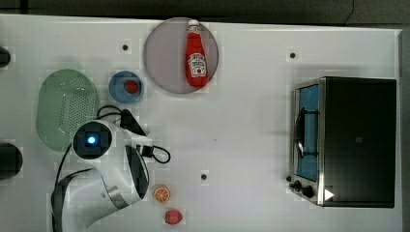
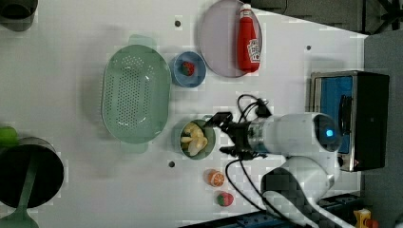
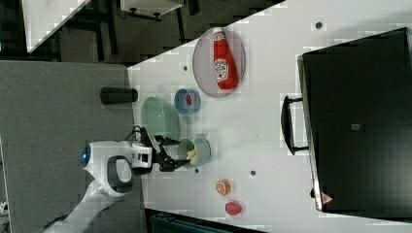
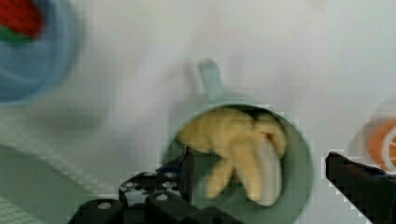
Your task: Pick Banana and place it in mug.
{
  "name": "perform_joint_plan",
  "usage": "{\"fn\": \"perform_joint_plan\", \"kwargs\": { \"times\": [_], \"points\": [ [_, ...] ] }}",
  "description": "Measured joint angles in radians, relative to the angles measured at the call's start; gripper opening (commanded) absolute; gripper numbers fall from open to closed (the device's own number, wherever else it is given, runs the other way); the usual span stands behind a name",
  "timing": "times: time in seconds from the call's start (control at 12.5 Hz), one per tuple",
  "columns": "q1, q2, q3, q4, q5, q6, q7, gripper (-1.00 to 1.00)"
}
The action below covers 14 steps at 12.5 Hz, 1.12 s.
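Matt pale-green mug point(image 4: 299, 154) holds a smooth yellow Banana point(image 4: 236, 140); toaster oven point(image 1: 355, 140) is shiny metal.

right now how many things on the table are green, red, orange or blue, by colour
green: 4, the mug, the colander, the ladle in the pot and the bright thing at the left edge
red: 3, the ketchup bottle, the loose strawberry and the strawberry in the bowl
orange: 1, the orange slice
blue: 1, the bowl
total: 9

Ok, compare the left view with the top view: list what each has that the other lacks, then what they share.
Left view alone: the pale green mug with the Banana inside, and the open gripper beside it. Top view alone: the arm covering that place. Both: ketchup bottle, colander, blue bowl, orange slice.
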Motion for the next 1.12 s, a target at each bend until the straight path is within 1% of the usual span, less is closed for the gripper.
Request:
{"fn": "perform_joint_plan", "kwargs": {
  "times": [0.16, 0.32, 0.48, 0.64, 0.72, 1.04, 1.12],
  "points": [
    [-0.009, -0.057, 0.004, 0.018, 0.015, -0.02, 0.002, 1.0],
    [-0.004, -0.172, -0.01, 0.029, 0.018, -0.121, 0.002, 1.0],
    [0.002, -0.304, -0.031, 0.074, 0.008, -0.272, 0.002, 1.0],
    [0.018, -0.395, -0.088, 0.143, -0.005, -0.421, -0.03, 1.0],
    [0.022, -0.409, -0.124, 0.199, -0.007, -0.501, -0.056, 1.0],
    [0.016, -0.417, -0.325, 0.396, 0.0, -0.651, -0.191, 1.0],
    [0.0, -0.413, -0.377, 0.433, -0.008, -0.687, -0.228, 1.0]
  ]
}}
